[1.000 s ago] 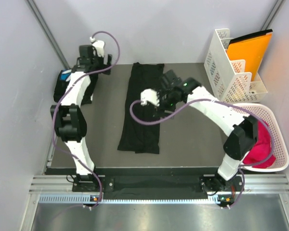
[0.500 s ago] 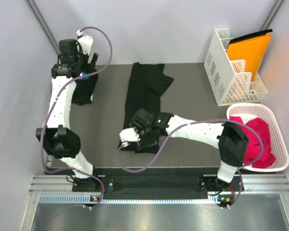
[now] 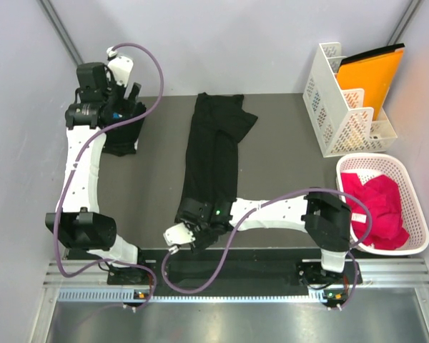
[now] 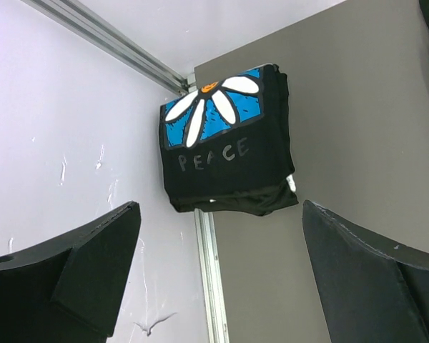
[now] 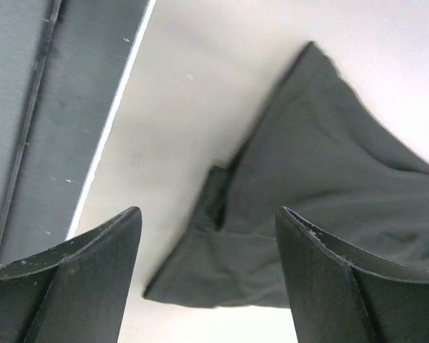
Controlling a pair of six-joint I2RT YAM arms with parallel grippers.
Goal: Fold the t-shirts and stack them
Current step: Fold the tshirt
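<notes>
Two t-shirts lie on the dark tabletop (image 3: 286, 164), which fills most of the overhead view. The larger, a black t-shirt (image 3: 213, 153) folded lengthwise into a long strip, runs away from the right end effector (image 5: 207, 211) toward the far edge; its near hem lies directly under and ahead of that end effector, and one sleeve pokes out to the side at the far end. In the right wrist view a hem corner of this strip sits between and beyond the two fingers (image 5: 93, 257), which are spread wide and released, with no cloth pinched; the tabletop's near edge passes just beside one finger. Well to the side of the right end effector, on the tabletop, stands a white basket (image 3: 417, 187) holding pink cloth (image 3: 375, 204), and farther back a white file rack (image 3: 336, 100) holds an orange folder (image 3: 372, 75). The smaller item, a folded t-shirt (image 4: 225, 153), black with a blue panel, white petals and the word PEACE, rests flat in the tabletop corner against the wall, just ahead of the left end effector (image 4: 220, 207). This end effector hangs above it with its fingers (image 4: 100, 250) parted and released, apart from the cloth and grasping nothing.
</notes>
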